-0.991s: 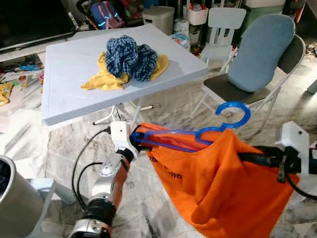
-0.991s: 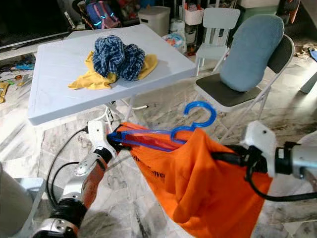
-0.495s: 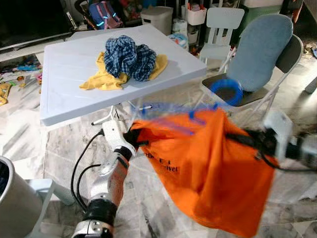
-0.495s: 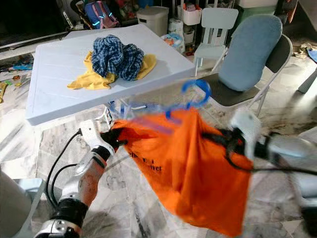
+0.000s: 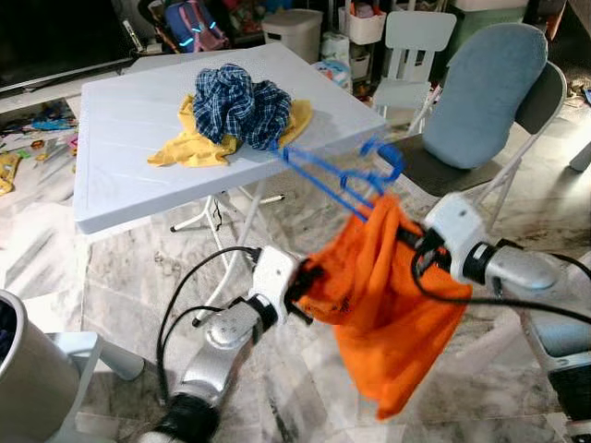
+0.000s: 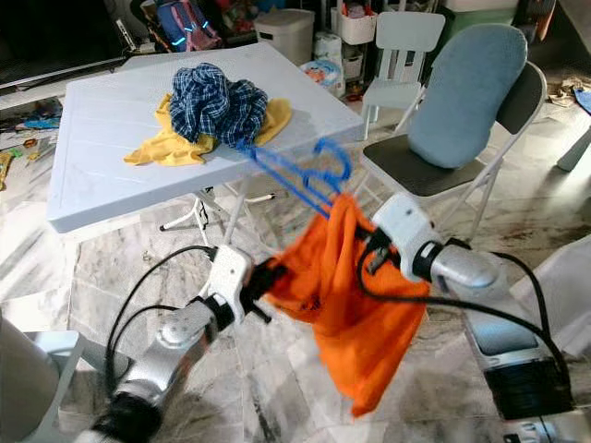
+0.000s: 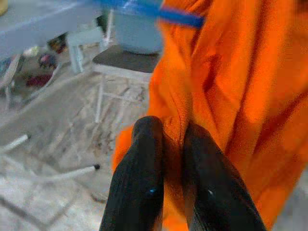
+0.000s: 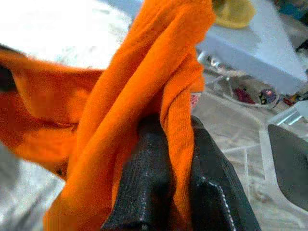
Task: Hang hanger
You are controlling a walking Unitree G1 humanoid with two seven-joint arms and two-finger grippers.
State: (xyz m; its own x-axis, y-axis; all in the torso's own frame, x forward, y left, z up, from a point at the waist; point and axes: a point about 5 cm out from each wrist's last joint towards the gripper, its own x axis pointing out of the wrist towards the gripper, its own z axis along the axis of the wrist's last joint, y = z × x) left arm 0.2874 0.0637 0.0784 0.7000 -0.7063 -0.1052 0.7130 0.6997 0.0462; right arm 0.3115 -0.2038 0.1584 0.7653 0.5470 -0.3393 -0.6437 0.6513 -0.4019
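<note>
The left hand (image 7: 171, 144) is pinching a fold of the orange shirt (image 5: 388, 286); in the left wrist view its two black fingers (image 7: 139, 178) are pressing together with the cloth edge between them. In the head views this hand is sitting at the lower left edge of the shirt, low in front of the desk (image 5: 120, 175), and a black cable is looping from its wrist down toward the floor.

The right hand (image 8: 166, 159) is also pinching the shirt, with a thick fold of orange cloth squeezed between its fingers. It is holding the upper right part of the shirt, near the folding chair (image 5: 545, 101).

The shirt is hanging bunched between the two hands, and its lower part is drooping toward the marble floor (image 5: 111, 277).

The blue hanger (image 5: 346, 175) is sticking out of the top of the shirt. It is tilted, with one end pointing up toward the desk edge and its hook near the top of the cloth.

On the desk, a blue plaid cloth (image 5: 240, 106) is lying crumpled on top of a yellow cloth (image 5: 185, 148). A light blue cushion (image 5: 489, 83) is leaning against the back of the folding chair. A small white chair (image 5: 411, 41) is standing behind.
</note>
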